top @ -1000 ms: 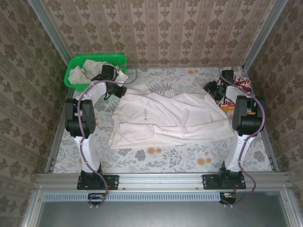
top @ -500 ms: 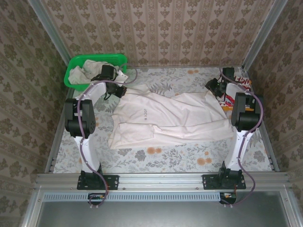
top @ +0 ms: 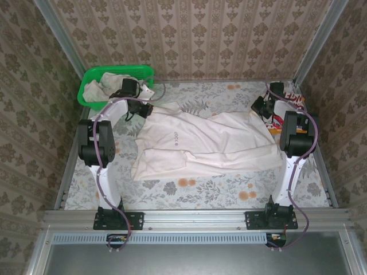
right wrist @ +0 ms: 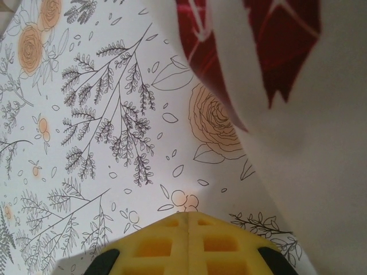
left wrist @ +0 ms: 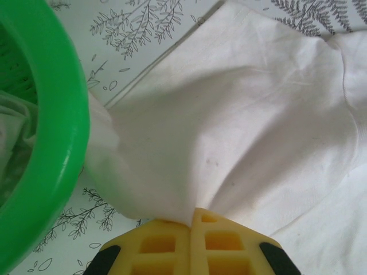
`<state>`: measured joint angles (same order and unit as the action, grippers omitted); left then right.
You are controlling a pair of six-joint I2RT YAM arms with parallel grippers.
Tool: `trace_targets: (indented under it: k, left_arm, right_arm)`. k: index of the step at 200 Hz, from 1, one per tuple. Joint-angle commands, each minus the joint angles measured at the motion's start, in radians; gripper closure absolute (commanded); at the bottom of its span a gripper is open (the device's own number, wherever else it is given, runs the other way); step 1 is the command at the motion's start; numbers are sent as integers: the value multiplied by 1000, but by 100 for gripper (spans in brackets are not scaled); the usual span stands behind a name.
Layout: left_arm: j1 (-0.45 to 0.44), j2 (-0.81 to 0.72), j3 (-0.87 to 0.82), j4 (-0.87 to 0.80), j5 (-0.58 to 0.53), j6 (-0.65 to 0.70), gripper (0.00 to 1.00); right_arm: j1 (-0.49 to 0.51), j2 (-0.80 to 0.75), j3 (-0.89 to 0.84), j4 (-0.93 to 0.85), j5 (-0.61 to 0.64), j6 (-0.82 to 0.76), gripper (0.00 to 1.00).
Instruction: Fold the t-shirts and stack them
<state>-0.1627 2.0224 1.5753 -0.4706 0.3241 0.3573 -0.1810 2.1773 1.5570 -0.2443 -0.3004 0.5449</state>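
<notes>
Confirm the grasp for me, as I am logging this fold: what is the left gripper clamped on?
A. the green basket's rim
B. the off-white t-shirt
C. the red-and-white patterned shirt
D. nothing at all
B: in the left wrist view the left gripper is shut, and the off-white t-shirt bunches into folds that run in between its fingers, while the green basket sits off to the side.

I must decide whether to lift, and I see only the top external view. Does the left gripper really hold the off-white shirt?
Observer: Yes. The left wrist view shows the left gripper shut, with the off-white shirt bunched between its jaws.
Operator: And the right gripper?
Observer: Shut too, but its wrist view shows bare table just beyond its jaws; the shirt runs beside them, so I cannot confirm a grip.
</notes>
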Motion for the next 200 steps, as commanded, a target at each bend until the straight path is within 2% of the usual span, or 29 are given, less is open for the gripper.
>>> trace_targets:
  k: [1,29,78,152,200]
  left_arm:
    - [26,-97,-23,62,55,-37,100]
    - [49,-152,-43,115,76,-45,100]
    - [73,-194,-75,116,84,-23,100]
    - [93,-243,-167,167,64,-8,100]
    - [101,-300,-204,182,96,3,100]
  right_arm:
    - [-2,-110,-28,59,-20,-23,100]
    - [-3,-206,-73,93,7,-56,100]
    - [-19,-331,-132,141,59,-92,100]
    - [-35,-385,-164,160,30,-89,100]
    - [-35,-474,-220,163,-9,-92,100]
